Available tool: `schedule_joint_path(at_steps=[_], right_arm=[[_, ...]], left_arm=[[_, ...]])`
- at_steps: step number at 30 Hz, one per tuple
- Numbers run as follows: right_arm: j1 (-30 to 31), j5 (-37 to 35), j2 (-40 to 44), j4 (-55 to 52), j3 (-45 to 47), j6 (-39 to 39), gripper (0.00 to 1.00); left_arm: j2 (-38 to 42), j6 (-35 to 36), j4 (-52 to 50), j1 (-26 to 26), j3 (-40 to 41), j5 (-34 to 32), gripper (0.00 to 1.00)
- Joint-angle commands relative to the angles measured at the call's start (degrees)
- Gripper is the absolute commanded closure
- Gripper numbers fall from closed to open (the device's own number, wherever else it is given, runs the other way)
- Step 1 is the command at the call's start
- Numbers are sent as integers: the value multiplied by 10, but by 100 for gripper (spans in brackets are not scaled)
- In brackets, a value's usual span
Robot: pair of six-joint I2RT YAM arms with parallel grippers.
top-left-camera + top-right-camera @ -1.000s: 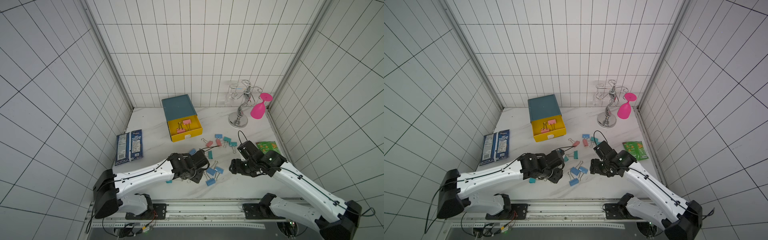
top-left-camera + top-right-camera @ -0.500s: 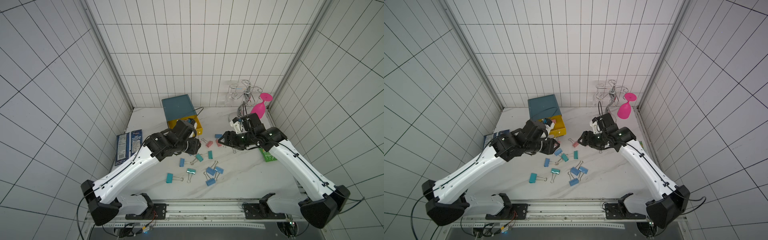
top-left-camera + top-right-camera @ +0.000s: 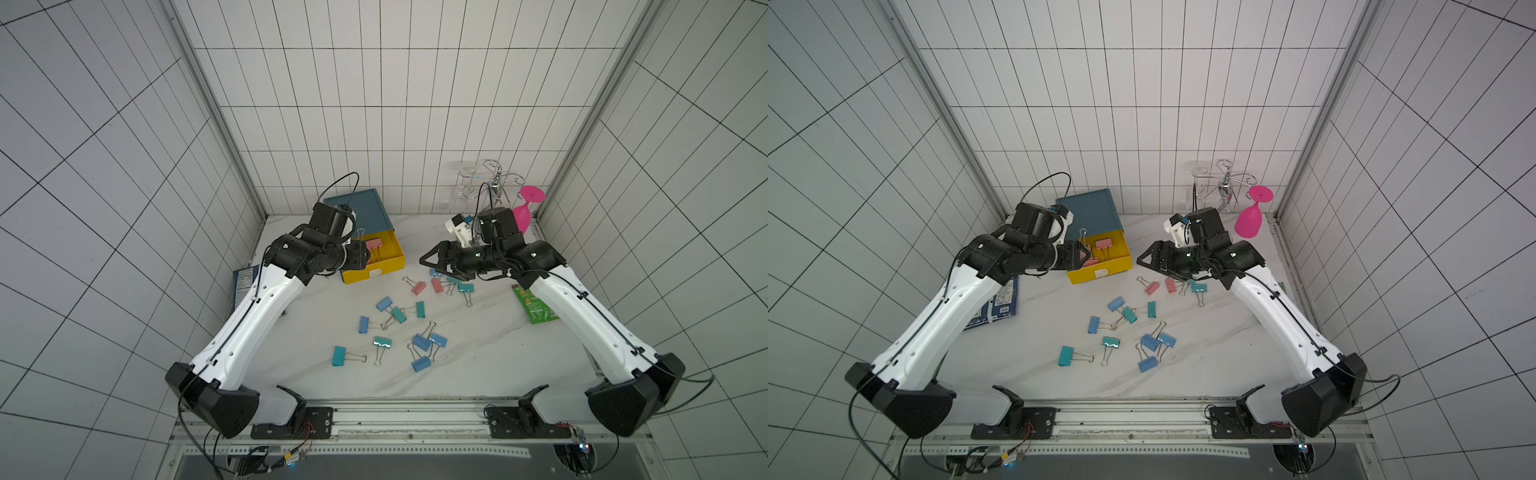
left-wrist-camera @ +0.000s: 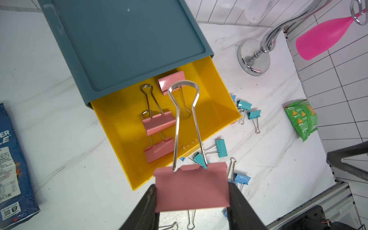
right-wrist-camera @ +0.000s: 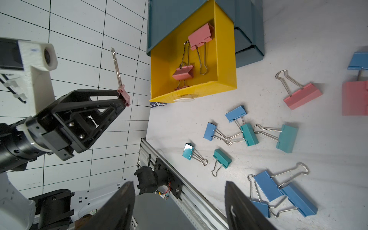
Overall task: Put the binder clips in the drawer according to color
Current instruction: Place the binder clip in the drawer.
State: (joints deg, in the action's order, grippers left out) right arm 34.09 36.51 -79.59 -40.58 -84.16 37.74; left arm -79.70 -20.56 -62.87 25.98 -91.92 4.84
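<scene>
1. Pink marks my load in both top views: my left gripper (image 3: 365,257) is clamped on a pink binder clip (image 3: 1089,262) at the near side of the open yellow drawer (image 3: 374,272), which sticks out of the dark-teal cabinet (image 3: 365,208). The clip's wire loop lies on the cabinet side of its body. My right gripper (image 3: 422,261) hangs spread and empty above the marble table (image 3: 478,357), near two loose pink clips (image 3: 419,286); blue and teal clips (image 3: 1150,343) lie scattered nearer the front.
2. Left wrist view: my fingers (image 4: 147,203) pinch the clip's body by its two ends. Its long axis runs from the body out across the drawer's inside, loop end farthest. Three pink clips (image 4: 159,123) lie in the drawer.
3. Right wrist view: my right fingers (image 5: 123,199) stand wide apart with nothing between them. Across from them, the held clip's handle stands crosswise to the left gripper's fingers.
</scene>
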Motion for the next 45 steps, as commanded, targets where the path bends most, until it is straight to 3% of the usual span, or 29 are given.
schedule_joint_path(at_steps=[1, 8, 15, 24, 30, 38, 45], right_arm=[[-5, 11, -9, 9, -16, -1, 27], [-10, 10, -11, 9, -10, -2, 27], [-23, -10, -4, -4, 6, -8, 24], [-39, -46, -13, -49, 9, -25, 24], [-44, -126, -30, -115, -8, -54, 28], [-45, -202, -64, -158, -12, -83, 33], [-45, -236, -111, -150, -4, -88, 35]], left_arm=[[-14, -10, 18, -10, 0, 10, 57], [-49, -21, 24, -15, -17, -18, 51], [-48, -42, 40, -29, -56, -6, 21], [12, -67, 37, -30, -67, -17, 18], [90, -108, 21, -56, -5, -47, 18], [204, -174, 8, -135, 130, -19, 18], [299, -248, -8, -138, 269, 8, 19]])
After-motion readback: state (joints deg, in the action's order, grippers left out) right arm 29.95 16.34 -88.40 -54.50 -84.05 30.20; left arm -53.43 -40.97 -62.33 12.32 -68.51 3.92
